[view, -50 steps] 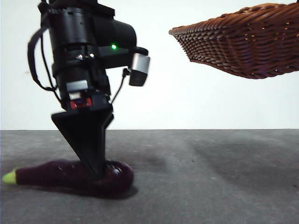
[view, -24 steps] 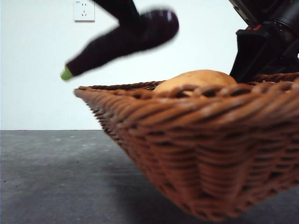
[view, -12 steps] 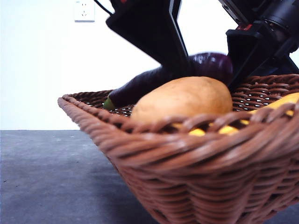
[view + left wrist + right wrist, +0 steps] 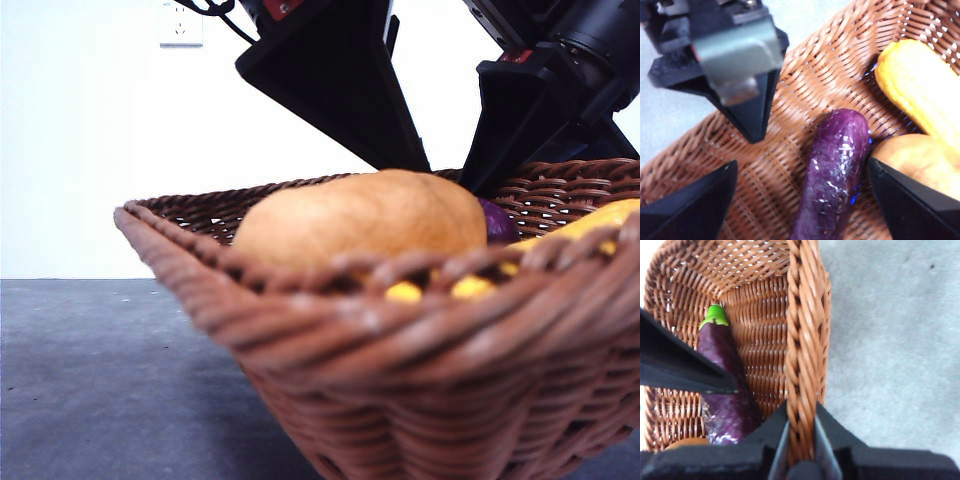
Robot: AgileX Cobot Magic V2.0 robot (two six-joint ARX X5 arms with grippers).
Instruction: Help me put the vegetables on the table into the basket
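Observation:
The wicker basket (image 4: 420, 400) hangs tilted above the table (image 4: 100, 380), and my right gripper (image 4: 800, 437) is shut on its braided rim (image 4: 802, 340). Inside lie the brown-orange potato (image 4: 360, 215), the yellow corn cob (image 4: 920, 85) and the purple eggplant (image 4: 832, 170), whose green stem tip (image 4: 715, 316) points toward the basket's left end. My left gripper (image 4: 802, 162) stands open over the eggplant, one jaw on each side and neither touching it. In the front view the potato hides all but a purple patch of the eggplant (image 4: 497, 222).
My left gripper's jaw (image 4: 345, 90) and my right gripper (image 4: 540, 110) fill the top of the front view, close together over the basket. Bare grey table (image 4: 890, 340) lies beside and below the basket. A wall socket (image 4: 180, 22) is on the far wall.
My left gripper lifted the eggplant off the table, carried it over the basket, lowered it behind the potato and let go. The basket has come nearer and lower in the front view.

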